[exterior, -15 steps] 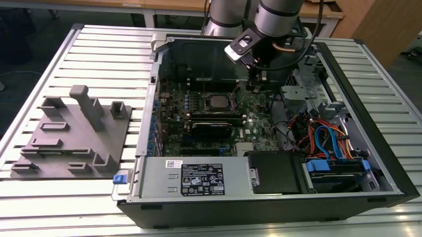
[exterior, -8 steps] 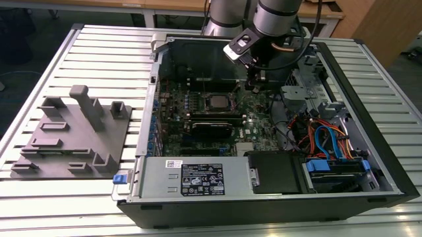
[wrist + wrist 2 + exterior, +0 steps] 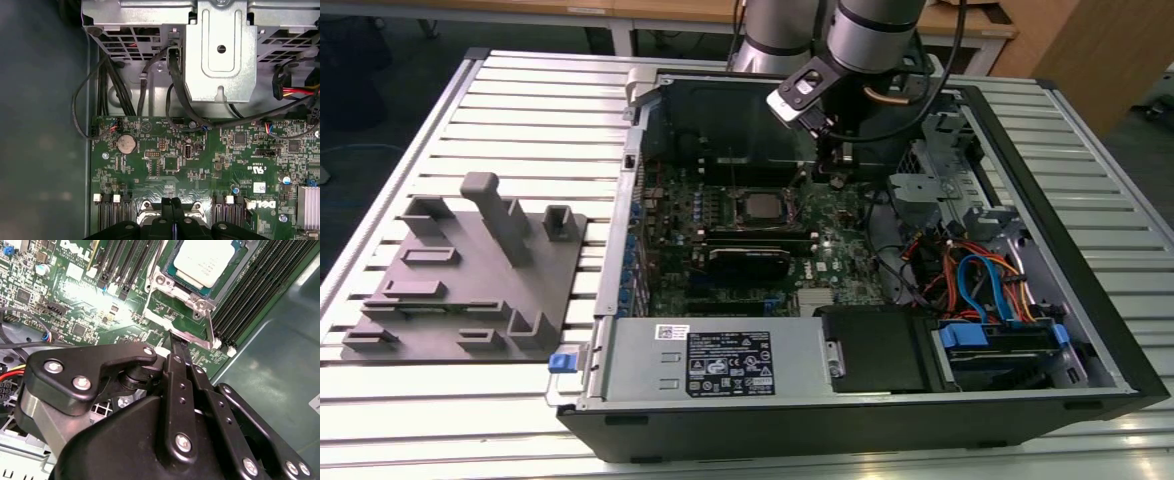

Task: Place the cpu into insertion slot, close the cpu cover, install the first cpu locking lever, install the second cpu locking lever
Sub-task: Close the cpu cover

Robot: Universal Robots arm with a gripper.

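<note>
Flanking cpu [image 3: 205, 260], memory slots [image 3: 260, 280] (gripper [image 3: 176, 340] beside)

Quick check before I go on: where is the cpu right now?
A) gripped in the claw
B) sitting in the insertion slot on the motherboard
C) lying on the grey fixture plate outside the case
B: in the second wrist view the cpu lies flat inside the metal-rimmed insertion slot, while the claw sits beside that socket with no chip in it.
</note>
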